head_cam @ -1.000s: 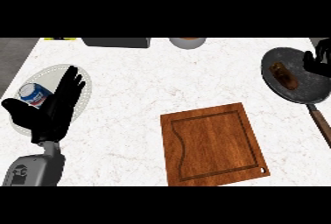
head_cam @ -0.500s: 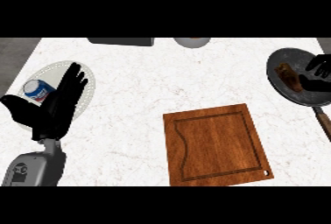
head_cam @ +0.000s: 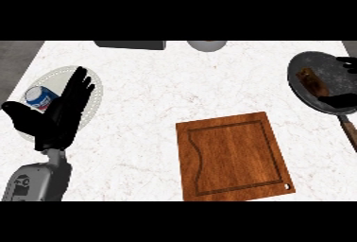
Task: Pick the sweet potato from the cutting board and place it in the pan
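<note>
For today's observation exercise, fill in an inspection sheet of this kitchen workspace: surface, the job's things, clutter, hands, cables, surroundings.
Surface: white marbled counter, no spills seen.
Job's things: wooden cutting board bare; brown sweet potato lies in the dark pan at the right edge.
Clutter: a white plate at the left carries a blue and white can; a dark box and a grey round object sit at the far edge.
Hands: left hand open over the plate, resting; right hand over the pan's right side, mostly cut off, fingers not readable.
Cables: nothing seen.
Surroundings: grey strip beyond the counter's left edge.
</note>
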